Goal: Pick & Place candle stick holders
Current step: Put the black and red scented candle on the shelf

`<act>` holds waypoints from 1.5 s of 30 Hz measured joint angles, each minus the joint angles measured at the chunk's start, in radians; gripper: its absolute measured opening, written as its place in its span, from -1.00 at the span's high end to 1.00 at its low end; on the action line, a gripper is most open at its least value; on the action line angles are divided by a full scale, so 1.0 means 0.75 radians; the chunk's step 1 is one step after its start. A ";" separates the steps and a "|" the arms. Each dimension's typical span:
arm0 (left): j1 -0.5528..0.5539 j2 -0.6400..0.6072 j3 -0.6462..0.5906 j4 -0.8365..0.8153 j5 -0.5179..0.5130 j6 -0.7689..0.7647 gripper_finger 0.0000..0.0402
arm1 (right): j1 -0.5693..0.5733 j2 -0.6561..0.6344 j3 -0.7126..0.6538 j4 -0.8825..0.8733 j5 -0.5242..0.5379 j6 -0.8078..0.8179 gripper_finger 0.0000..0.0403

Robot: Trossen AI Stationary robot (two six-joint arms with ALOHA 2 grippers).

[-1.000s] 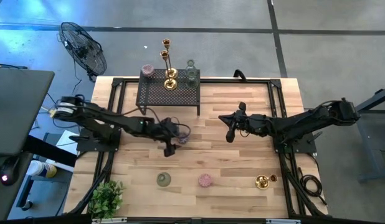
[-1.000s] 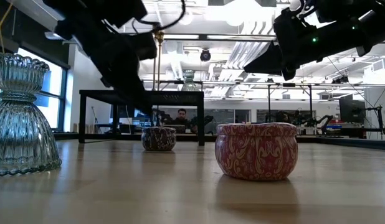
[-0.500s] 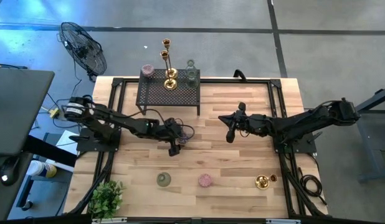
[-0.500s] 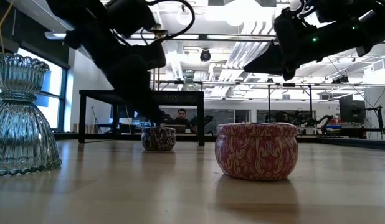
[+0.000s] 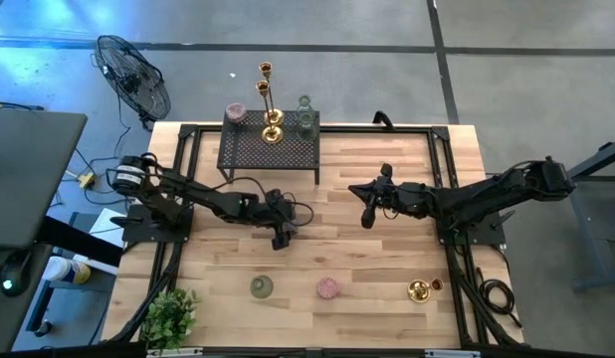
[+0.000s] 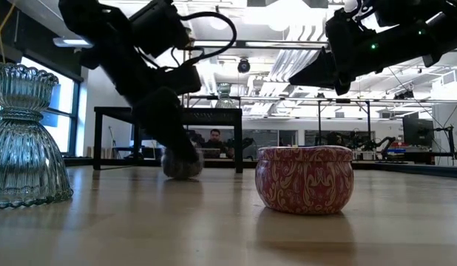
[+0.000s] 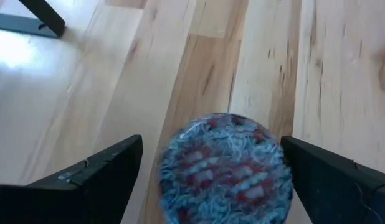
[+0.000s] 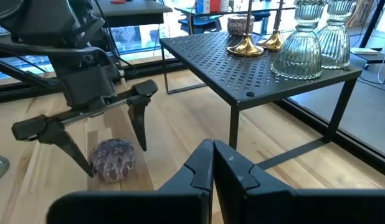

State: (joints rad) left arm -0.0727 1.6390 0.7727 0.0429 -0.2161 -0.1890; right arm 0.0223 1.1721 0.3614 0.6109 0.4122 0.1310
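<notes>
Left gripper [image 5: 281,237] now lowered over purple round holder [image 7: 225,163] at mid-worktop [image 5: 387,268], having closed in from beside it; jaws spread wide, straddling holder, not yet touching. Grasp looks imminent. Right gripper [image 5: 367,215] parked apart, jaws pressed together. Mesh rack [image 5: 269,149] near behind; open wood all round holder, worktop edges far off, pink holder [image 5: 328,288] well clear.

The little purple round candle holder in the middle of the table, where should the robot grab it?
Around its curved sides, coming straight down from above. The purple round holder is squat and lies tipped on its side on the table, with its upper side free. The left end effector already hangs over it, fingers open on either side, ready to close across its widest part.
</notes>
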 joint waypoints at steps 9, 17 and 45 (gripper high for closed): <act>0.000 0.024 -0.001 -0.001 0.069 0.001 -0.76 | 0.000 0.000 0.000 0.000 0.000 0.000 0.99; 0.001 0.038 -0.001 0.007 0.084 -0.034 -0.62 | 0.000 0.000 0.000 0.000 0.000 0.001 1.00; 0.000 -0.032 -0.001 -0.021 0.142 -0.024 -0.46 | 0.000 0.000 0.000 -0.001 0.000 0.001 1.00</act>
State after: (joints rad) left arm -0.0726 1.6153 0.7723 0.0269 -0.1097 -0.2072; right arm 0.0223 1.1721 0.3614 0.6106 0.4122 0.1318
